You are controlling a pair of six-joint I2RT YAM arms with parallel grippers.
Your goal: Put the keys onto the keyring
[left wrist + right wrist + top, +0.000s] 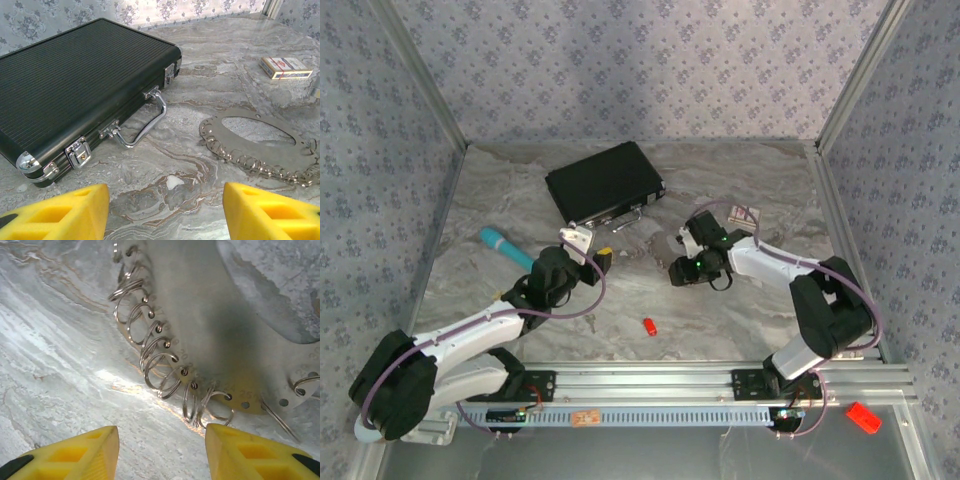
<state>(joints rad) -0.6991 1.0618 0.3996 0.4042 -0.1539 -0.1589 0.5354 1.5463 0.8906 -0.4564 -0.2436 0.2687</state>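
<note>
From the top, my left gripper [595, 250] sits just short of the black case [605, 182]. The right gripper [680, 262] is at the keyring [665, 240], which is faint here. What I take for a red key [649, 326] lies nearer the bases.

On the left wrist, the jaws are apart and empty, and the keyring [240, 142] lies flat to the right of the case [75, 85].

On the right wrist, the jaws are wide and empty, low over the keyring's [200, 325] looped edge.

case [605, 182] behind-left of keyring [265, 154] | card box [285, 67] right of keyring | key [649, 326] before it
</note>
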